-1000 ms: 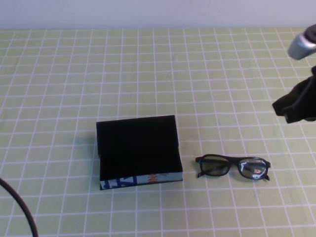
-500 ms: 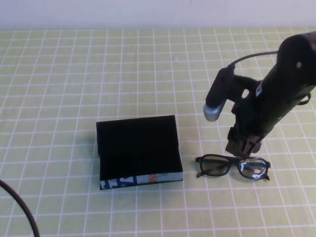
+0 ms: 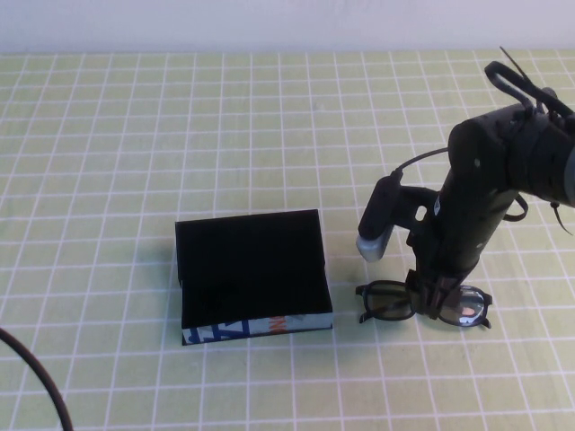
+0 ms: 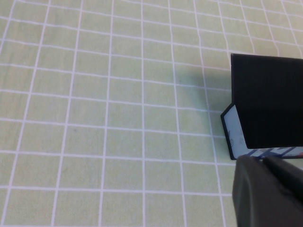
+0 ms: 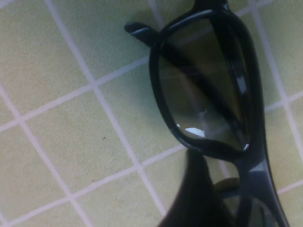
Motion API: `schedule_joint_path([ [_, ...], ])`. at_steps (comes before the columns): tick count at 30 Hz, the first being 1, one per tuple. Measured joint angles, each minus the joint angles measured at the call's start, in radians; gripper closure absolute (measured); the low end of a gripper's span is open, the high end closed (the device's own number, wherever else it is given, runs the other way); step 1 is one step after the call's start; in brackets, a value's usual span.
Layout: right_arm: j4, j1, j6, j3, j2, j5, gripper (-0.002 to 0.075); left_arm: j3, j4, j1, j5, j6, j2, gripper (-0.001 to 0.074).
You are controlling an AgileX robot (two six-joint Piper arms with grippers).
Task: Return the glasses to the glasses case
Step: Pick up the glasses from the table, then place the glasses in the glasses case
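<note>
Your right arm has dropped in from the far right edge of the high view within the last second, and the right gripper (image 3: pixel 431 301) now sits low over the bridge of the glasses (image 3: pixel 395 301), where half a second ago it hung just above the frame. The glasses and the glasses case (image 3: pixel 253 269) lie exactly where they did before, so nothing has been lifted yet; you are at the grasp itself, with the whole carry and placement left to do.

In the right wrist view a dark fingertip (image 5: pixel 201 189) stands right against the rim of the lens, beside the bridge of the glasses (image 5: pixel 203 90). You cannot tell from either view how far the jaws are apart or whether they have closed on the frame.

The glasses rest flat on the green checked tablecloth (image 3: pixel 117 135), just to the right of the case and near its front edge, not touching it. Their long axis runs left to right across the table, roughly parallel to the printed front of the case. The arms look folded behind the lenses.

The case stands open, lid flap laid back toward the far side, its long axis also left to right, so a sideways carry with little rotation should suit.

The left gripper (image 4: pixel 265 194) is parked near the case's left corner (image 4: pixel 236 137); its jaws are shut and empty.
</note>
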Motion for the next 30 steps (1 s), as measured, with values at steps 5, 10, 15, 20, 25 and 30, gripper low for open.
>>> schedule_joint_path([
  [5,-0.004,0.0,0.009,0.0,0.031,-0.006,0.0358,0.0,-0.002,0.0,0.002,0.0,0.0,0.0738],
  [10,-0.004,0.0,0.011,-0.001,0.034,0.008,0.0584,0.0,-0.002,0.0,0.002,0.0,0.0,0.0738],
  [15,-0.002,0.002,0.011,-0.019,0.034,0.039,0.0685,0.0,-0.002,0.0,0.006,0.0,0.0,0.0738],
  [20,0.005,0.002,0.013,-0.098,0.041,0.097,0.0685,0.0,-0.002,0.0,0.028,0.0,0.0,0.0738],
  [25,0.074,0.013,-0.039,-0.223,0.042,0.173,0.0685,0.0,-0.002,0.0,0.039,0.0,0.0,0.0738],
  [30,0.119,0.08,-0.084,-0.362,0.042,0.251,0.0686,0.0,-0.002,0.0,0.045,0.0,0.0,0.0738],
])
